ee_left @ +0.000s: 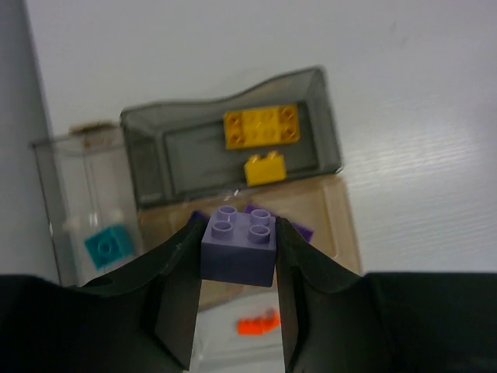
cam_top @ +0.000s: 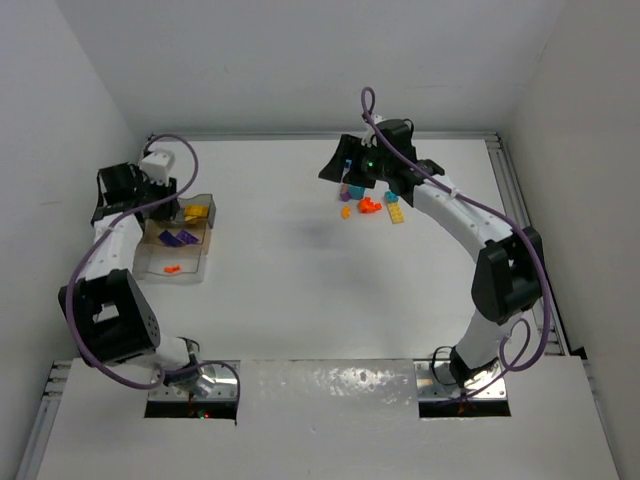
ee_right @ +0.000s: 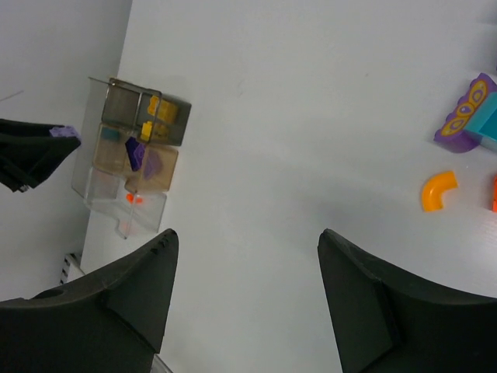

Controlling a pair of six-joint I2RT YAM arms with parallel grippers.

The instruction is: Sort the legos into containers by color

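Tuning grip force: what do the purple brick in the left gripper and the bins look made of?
Purple brick: probably hard moulded plastic, matt; crisp studs, even colour. Bins: likely thin clear plastic, one smoke-tinted, fairly glossy; walls are see-through.

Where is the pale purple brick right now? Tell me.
Left wrist view: the pale purple brick is clamped between the left fingers, at the table's left side by the containers; the compartment with purple pieces shows just behind it.

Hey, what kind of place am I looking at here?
Probably a robotics lab test cell: a white table boxed in by plain walls, a left arm and right arm bolted at its near edge, plus legos and clear containers.
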